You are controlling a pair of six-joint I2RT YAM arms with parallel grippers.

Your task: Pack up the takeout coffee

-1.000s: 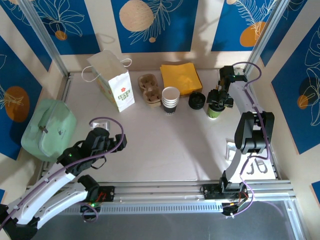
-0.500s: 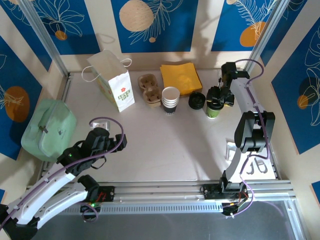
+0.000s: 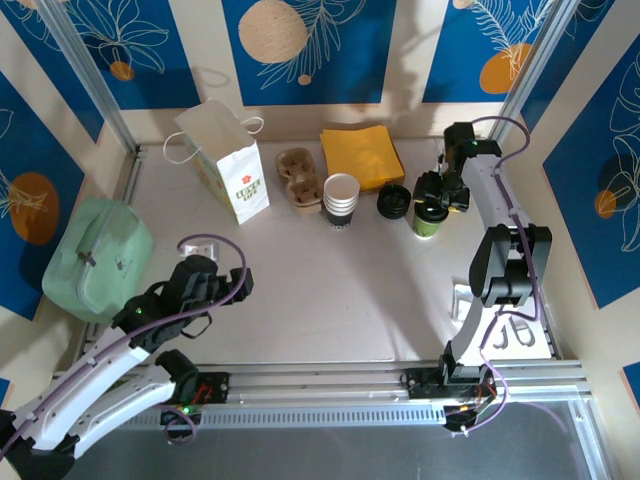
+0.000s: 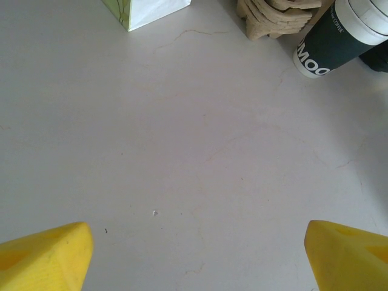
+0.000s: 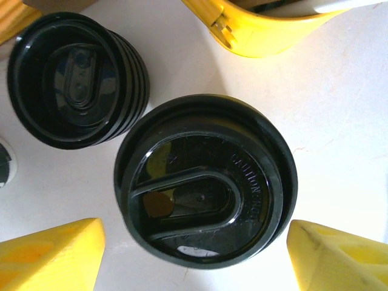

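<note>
Blue panels (image 3: 300, 50) with pale leaf prints around a pale bench (image 3: 330, 290). Along the far edge, starting from the left corner:
- white paper bag (image 3: 235, 170) with cord handles, upright, inside not to be seen;
- pulp cup carrier (image 3: 298, 178) just beside the bag;
- stack of lidless cups (image 3: 341, 198) at the carrier's near end, white inside of the top cup showing;
- yellow napkins (image 3: 362, 155) behind the stack;
- pile of black lids (image 3: 394, 200);
- takeout coffee (image 3: 430, 222), upright, black lid on, just beside the pile toward the right edge.

Off the left edge, a mint-green case (image 3: 95, 262), shut, contents not to be told.

Right hand (image 3: 438, 193) directly above the takeout coffee, spread wide. Seen from the right wrist: yellow fingertips (image 5: 54, 257) low on either side of the lid, clear of it, nothing pinched. Lid pile close against the cup in that view, whether touching not to be told.

Left hand (image 3: 207, 275) above the near-left part of the bench, spread wide, only bare bench between the fingertips. Seen from the left wrist: bag corner, carrier and dark lower band of the cup stack well ahead.

Against a second ago: right wrist raised a little, straight up. Left arm, bag, carrier, stack, napkins and lid pile unmoved.
</note>
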